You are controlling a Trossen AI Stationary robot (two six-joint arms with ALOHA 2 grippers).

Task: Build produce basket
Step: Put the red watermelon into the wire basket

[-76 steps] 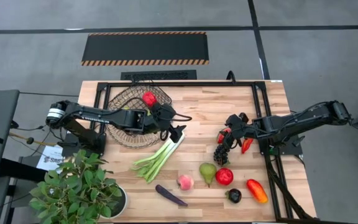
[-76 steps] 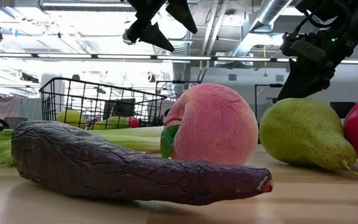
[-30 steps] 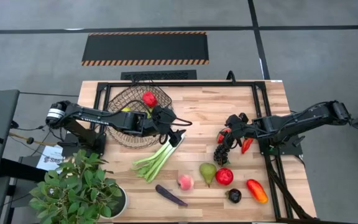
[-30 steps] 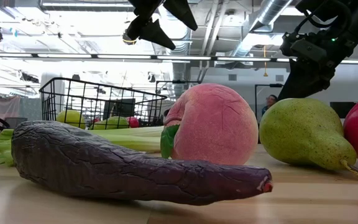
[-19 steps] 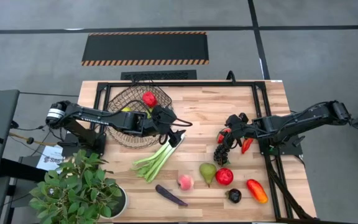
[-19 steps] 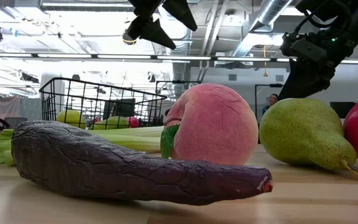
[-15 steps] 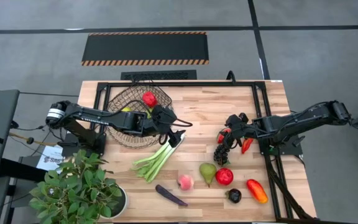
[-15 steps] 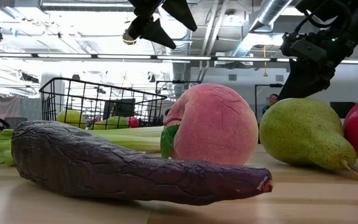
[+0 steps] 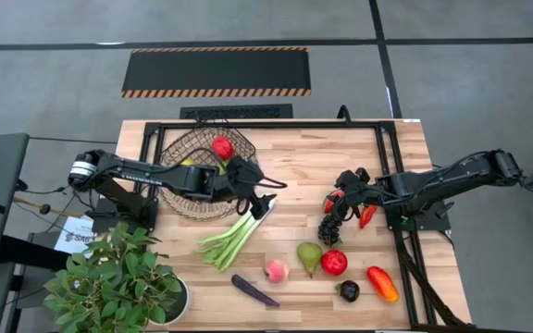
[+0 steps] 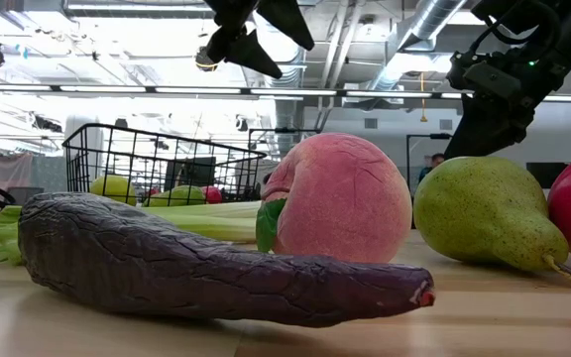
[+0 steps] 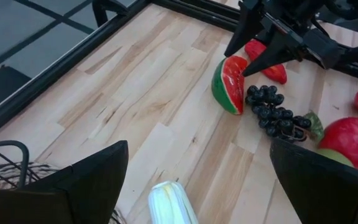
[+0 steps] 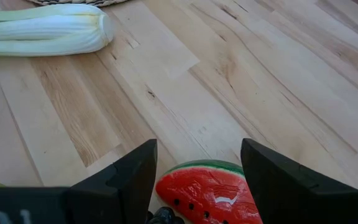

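Hovering wide open and empty, my left hand [image 9: 265,203] hangs over the pale end of the celery stalk [image 9: 234,234], just beside the basket [image 9: 192,176]. My right hand [image 9: 339,205] hovers half open above the watermelon slice [image 12: 209,190]. More produce lies on the worktop [image 9: 294,157].

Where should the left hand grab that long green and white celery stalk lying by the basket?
Probably near its pale thick end. The long green-white celery stalk lies flat on the wooden table, white end toward the dark wire-mesh basket. The open left hand hovers above that end, so come straight down, fingers straddling the stalk's width.
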